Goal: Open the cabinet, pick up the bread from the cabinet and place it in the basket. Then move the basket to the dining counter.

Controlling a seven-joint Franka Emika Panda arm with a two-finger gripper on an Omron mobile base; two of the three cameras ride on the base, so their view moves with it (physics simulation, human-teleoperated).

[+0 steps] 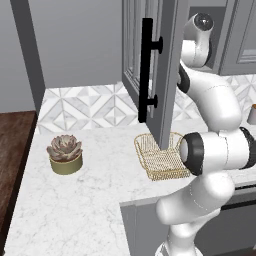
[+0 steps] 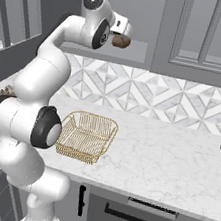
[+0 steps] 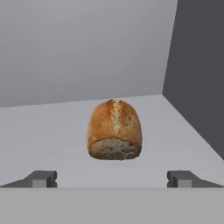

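Fingertips (image 3: pixel 43 178) of my gripper (image 3: pixel 112 179) sit spread wide, nothing held, bread (image 3: pixel 114 130) just ahead on the cabinet (image 1: pixel 150 65) shelf, free space both sides, wall further right. Basket (image 2: pixel 86 136) sits on the worktop below.

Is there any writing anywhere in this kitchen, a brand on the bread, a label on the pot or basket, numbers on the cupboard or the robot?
None: no words, numbers or signs can be read in any view.
The bread, basket, cabinet door, succulent's pot and the gripper all show plain surfaces.
The tiled backsplash bears only a geometric pattern, no lettering.
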